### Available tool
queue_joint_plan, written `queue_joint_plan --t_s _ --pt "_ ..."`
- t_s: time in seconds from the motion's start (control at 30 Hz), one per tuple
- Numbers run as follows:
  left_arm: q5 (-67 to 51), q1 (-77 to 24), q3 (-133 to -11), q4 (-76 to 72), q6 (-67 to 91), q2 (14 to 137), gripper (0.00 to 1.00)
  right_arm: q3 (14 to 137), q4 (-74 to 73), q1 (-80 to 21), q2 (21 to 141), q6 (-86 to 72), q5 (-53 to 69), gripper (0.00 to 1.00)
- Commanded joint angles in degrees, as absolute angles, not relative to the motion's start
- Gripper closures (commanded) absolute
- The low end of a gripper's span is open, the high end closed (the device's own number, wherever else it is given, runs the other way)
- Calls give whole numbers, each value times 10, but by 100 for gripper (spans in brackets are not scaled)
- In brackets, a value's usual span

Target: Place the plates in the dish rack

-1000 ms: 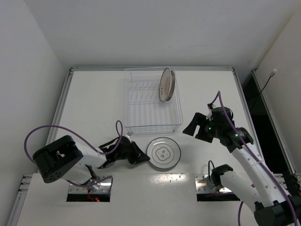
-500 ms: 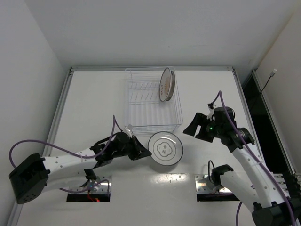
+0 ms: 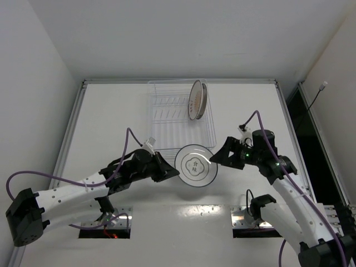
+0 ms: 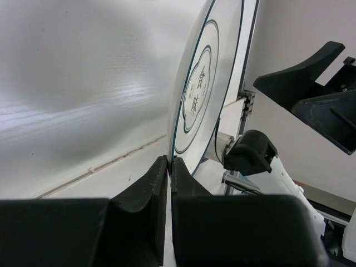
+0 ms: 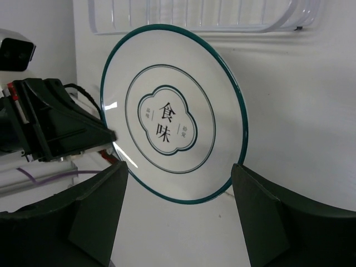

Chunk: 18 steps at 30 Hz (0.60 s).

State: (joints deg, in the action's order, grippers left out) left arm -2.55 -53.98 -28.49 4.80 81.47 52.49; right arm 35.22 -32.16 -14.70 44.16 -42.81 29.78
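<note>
A white plate (image 3: 196,166) with dark rings and a printed centre hangs tilted above the table, just in front of the dish rack (image 3: 157,139). My left gripper (image 3: 173,172) is shut on its left rim; in the left wrist view the jaws (image 4: 169,162) pinch the edge of the plate (image 4: 207,83). My right gripper (image 3: 218,157) is open at the plate's right rim. In the right wrist view that gripper (image 5: 178,169) has its fingers spread either side of the plate's (image 5: 172,114) lower edge. A plate with an orange centre (image 3: 196,100) stands upright in the rack's far right.
The wire rack (image 5: 206,16) has free prong rows left of the orange plate. A raised rail (image 3: 75,122) borders the white table on the left, and white walls close in on both sides. Purple cables (image 3: 130,139) loop off both arms.
The left gripper has lifted the ringed plate off the table and carried it up and toward the rack, tilting it. The right gripper has swung left to the plate's right rim.
</note>
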Motion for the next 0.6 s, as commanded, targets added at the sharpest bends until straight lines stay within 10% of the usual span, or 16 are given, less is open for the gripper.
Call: queue_joint_plan --t_s 0.0,0.57 --pt "-25 -548 -322 29 812 512 100 350 -276 -144 432 -433 326 28" --pt "-25 -548 -366 45 802 506 100 301 -240 -144 432 -445 342 32"
